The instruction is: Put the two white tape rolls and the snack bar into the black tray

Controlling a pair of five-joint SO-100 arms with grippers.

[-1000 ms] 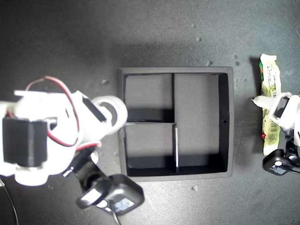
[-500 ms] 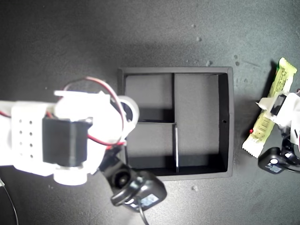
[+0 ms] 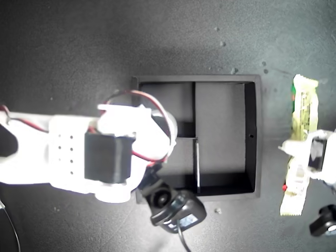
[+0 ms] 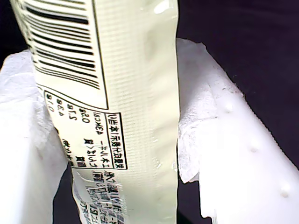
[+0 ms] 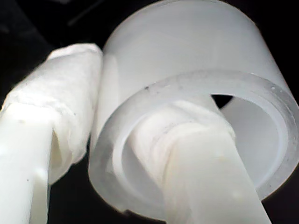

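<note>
Jaws of my first gripper (image 4: 110, 140) pinch the snack bar (image 3: 300, 142), one white pad on each side of the wrapper, barcode side facing the wrist cam. In the exterior view the bar runs roughly 12-to-6 at the 3 o'clock edge, outside the black tray (image 3: 252, 136), well off its 3 o'clock wall; can't tell if it's lifted off the tabletop (image 3: 79, 47). Jaws of my second gripper (image 5: 117, 154) clamp the wall of a white tape roll (image 5: 187, 60), one finger inside the core, other on the outer face. Exterior view: that arm covers the tray's 9 o'clock side and the two small compartments; roll hidden under it there. Long compartment holds nothing. Second roll not seen.
</note>
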